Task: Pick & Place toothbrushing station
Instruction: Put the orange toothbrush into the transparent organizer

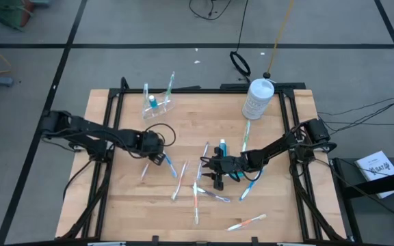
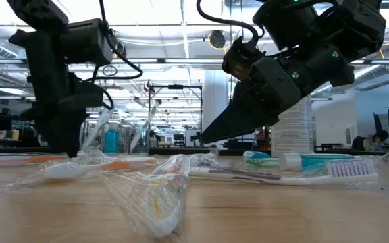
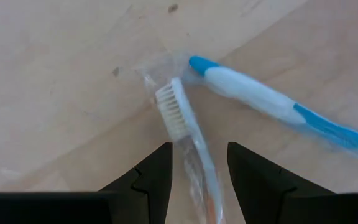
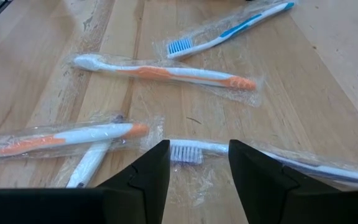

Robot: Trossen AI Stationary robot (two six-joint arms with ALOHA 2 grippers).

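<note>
Several wrapped toothbrushes lie flat and scattered on the wooden table [image 1: 128, 205]. My left gripper [image 1: 161, 159] is low over the table and open. Its fingers [image 3: 154, 174] stand on either side of a wrapped white-bristled toothbrush [image 3: 174, 112], next to a blue-and-white one [image 3: 272, 102]. My right gripper [image 1: 217, 181] is open and slants down toward the table's left. Its fingers [image 4: 151, 171] stand on either side of the bristled head of a wrapped toothbrush [image 4: 185, 151]. The clear cup [image 1: 154, 106] lies at the far left, with toothbrushes and a teal tube in it.
A large white bottle [image 1: 257, 99] stands at the far right. A teal tube [image 1: 222, 145] lies just beyond my right gripper. Orange-handled brushes [image 4: 166, 73] lie ahead of it. More brushes lie near the front edge [image 1: 246, 222]. Black frame rails run along both sides.
</note>
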